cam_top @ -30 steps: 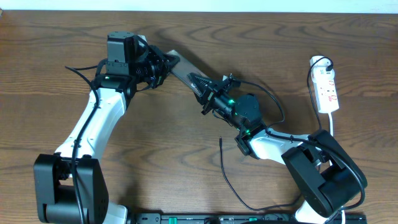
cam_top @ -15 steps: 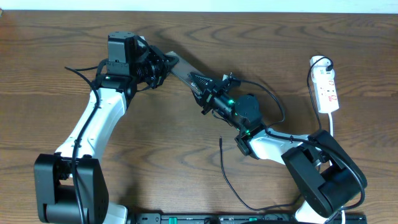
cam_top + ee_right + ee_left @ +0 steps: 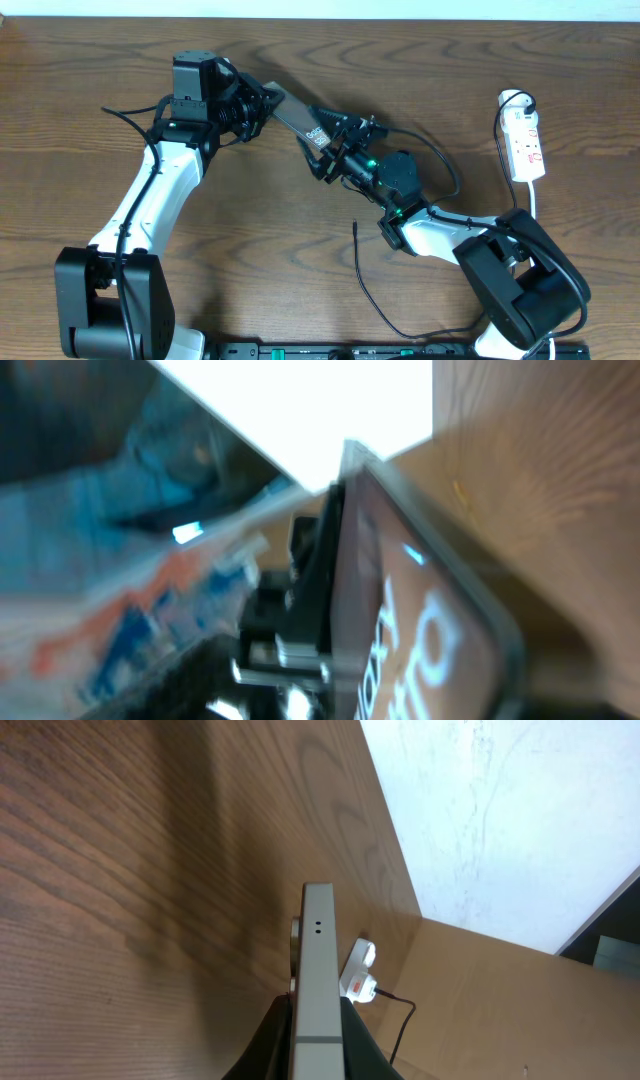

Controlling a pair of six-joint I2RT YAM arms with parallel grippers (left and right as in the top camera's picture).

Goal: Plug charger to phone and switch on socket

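My left gripper is shut on one end of the phone, a brownish-grey slab held off the table at a slant. In the left wrist view the phone shows edge-on between my black fingers. My right gripper stands open around the phone's other end, where white lettering shows. The right wrist view is blurred, with the lettered phone face very close. The charger, a thin black cable, lies loose on the table with its tip below the right gripper. The socket lies at the far right.
The white power strip's cord runs down toward the right arm's base. The left arm's base stands at the lower left. A black rail lies along the front edge. The socket also shows beyond the phone.
The right gripper's jaws have spread apart and let go of the phone's end. The opened jaws have uncovered the phone's lettering, which now shows from above. The left arm keeps its grip.
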